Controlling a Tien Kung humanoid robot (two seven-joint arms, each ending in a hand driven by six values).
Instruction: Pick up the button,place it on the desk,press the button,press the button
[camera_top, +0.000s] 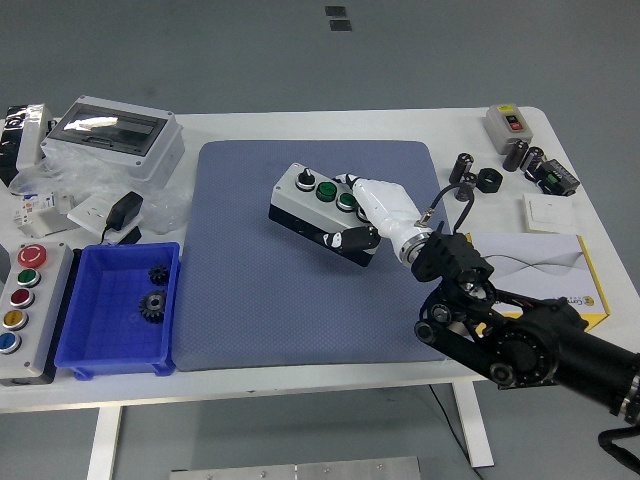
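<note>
Head view of the white surface (300, 125) with a blue mat (250, 300) laid over its middle. The right hand (375, 215) reaches in from the lower right and is closed around the near right end of the button box (315, 208): white fingers (385, 205) lie over its top face and a dark thumb (355, 238) presses against its near side wall. The box appears tilted, its left end toward the far left, and seems raised slightly above the mat, though contact cannot be confirmed. Its top carries a black knob and green push buttons in a row. The left hand is out of view.

Handling, as judged: the box is a rigid plastic enclosure, probably moderately light but long, so a hold at one end lets the free end sag or swing. Its smooth walls may slip in a pinch grip. A firmer hold would span the two long side walls near the middle, clear of the buttons, so that none is pressed by accident. It must sit flat on the mat before any pressing.

Bystander items: a blue bin (118, 310) holding gears at the left, a second control panel (28, 310) at the left edge, and a yellow and white carton (545, 270) at the right.
</note>
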